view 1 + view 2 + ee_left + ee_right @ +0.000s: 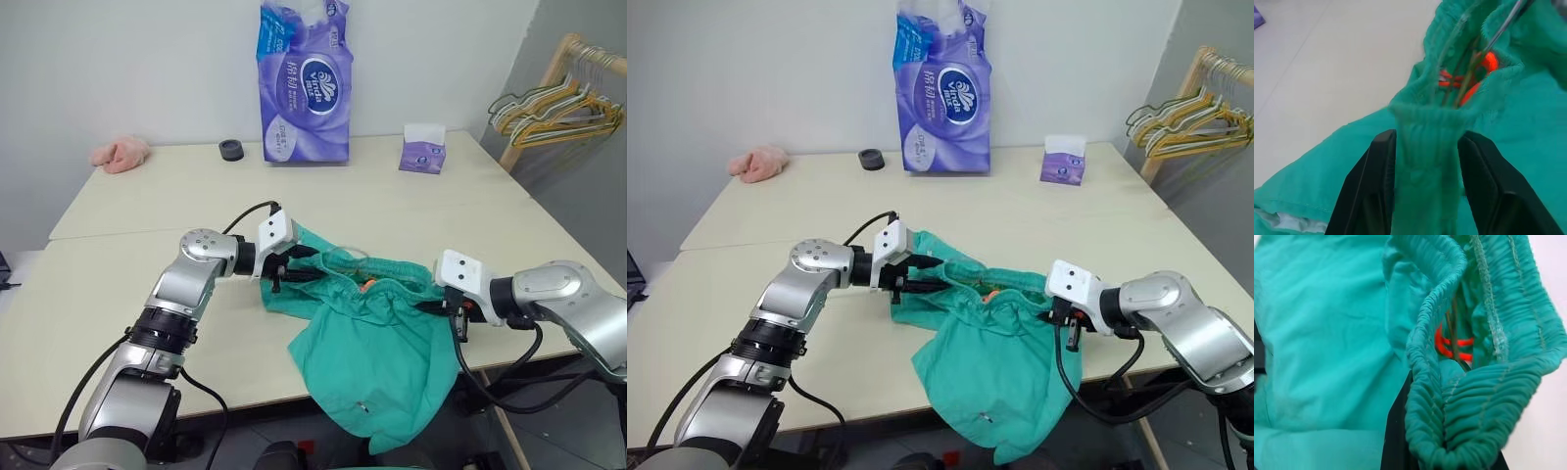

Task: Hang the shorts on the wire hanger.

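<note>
1. The teal-green shorts (377,357) lie at the near edge of the cream table (147,284), between the two arms; the lower part of the fabric hangs over the table's front edge.
2. The left gripper (286,271) points toward the robot's right, at the waistband's left end. In the left wrist view its two black fingers (1371,191) stand apart, one on each side of a fold of gathered waistband that passes between them and touches both.
3. The right gripper (1065,318) is at the waistband's right end. In the right wrist view the ribbed elastic band bunches around a black finger (1396,440); the jaws are clamped together on the shorts.
4. The wire hanger (1501,32) shows as a thin metal wire running inside the open waistband, beside an orange part (1488,62) that also sits inside the band. How much of the hanger lies within the fabric cannot be told.
5. At the far side of the table stand a tall purple tissue pack (304,83), a small purple tissue box (422,150), a small black ring-shaped object (231,150) and a pink cloth (120,154).
6. Beyond the table's right end, a wooden rack (545,83) carries a bunch of yellow and green hangers (558,108).
</note>
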Robot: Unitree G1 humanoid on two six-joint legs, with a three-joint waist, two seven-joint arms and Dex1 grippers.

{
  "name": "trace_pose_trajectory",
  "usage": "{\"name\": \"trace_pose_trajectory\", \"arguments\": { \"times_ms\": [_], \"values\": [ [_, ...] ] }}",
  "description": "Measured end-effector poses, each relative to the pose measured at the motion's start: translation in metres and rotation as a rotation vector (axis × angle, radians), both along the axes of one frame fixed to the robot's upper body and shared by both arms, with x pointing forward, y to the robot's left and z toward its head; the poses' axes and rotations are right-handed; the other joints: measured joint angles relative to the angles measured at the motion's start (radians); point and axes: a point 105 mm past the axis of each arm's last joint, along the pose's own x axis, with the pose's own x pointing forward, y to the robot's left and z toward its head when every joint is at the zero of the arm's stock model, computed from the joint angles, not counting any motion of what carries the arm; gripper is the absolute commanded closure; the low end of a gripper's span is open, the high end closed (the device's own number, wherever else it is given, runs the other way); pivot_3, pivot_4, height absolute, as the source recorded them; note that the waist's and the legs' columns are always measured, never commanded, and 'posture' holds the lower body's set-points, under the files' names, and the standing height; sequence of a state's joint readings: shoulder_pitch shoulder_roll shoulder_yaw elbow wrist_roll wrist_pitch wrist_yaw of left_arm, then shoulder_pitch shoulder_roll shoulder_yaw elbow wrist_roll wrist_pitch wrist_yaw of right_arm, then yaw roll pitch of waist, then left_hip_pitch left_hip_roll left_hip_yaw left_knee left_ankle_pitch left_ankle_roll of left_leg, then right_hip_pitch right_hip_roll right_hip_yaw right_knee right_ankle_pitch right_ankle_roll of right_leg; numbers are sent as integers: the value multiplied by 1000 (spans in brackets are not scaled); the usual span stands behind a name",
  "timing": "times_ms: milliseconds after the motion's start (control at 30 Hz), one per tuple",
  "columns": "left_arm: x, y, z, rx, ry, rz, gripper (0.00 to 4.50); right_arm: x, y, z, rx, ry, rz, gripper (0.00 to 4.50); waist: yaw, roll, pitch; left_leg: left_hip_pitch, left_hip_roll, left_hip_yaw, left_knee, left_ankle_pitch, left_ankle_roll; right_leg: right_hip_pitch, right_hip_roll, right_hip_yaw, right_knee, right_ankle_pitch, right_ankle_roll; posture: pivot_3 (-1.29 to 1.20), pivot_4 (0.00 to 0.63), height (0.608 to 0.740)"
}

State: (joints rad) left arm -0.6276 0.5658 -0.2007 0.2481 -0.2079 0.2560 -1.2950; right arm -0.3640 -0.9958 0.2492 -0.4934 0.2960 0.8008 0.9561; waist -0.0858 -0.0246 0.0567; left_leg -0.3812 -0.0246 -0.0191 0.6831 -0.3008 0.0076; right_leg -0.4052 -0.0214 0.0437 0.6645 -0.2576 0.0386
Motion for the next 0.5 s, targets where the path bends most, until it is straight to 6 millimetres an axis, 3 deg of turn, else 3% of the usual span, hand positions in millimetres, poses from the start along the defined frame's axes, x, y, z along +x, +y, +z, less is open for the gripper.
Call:
{"name": "trace_pose_trajectory", "arguments": {
  "times_ms": [100,300,500],
  "values": [
    [-5,0,0,3,7,-29,2931,2,-2,0,-5,-6,-5,4500,0,0,0,0,0,0,0,0,0,0,0,0,0,0,0,-149,39,740],
    [-4,1,-5,37,-13,-34,4456,3,-2,-1,-9,-12,-2,4500,0,0,0,0,0,0,0,0,0,0,0,0,0,0,0,-153,39,740],
    [-9,9,-18,101,-21,-62,4456,12,-1,-1,-6,-44,-30,4500,0,0,0,0,0,0,0,0,0,0,0,0,0,0,0,-153,39,740]
  ]
}}
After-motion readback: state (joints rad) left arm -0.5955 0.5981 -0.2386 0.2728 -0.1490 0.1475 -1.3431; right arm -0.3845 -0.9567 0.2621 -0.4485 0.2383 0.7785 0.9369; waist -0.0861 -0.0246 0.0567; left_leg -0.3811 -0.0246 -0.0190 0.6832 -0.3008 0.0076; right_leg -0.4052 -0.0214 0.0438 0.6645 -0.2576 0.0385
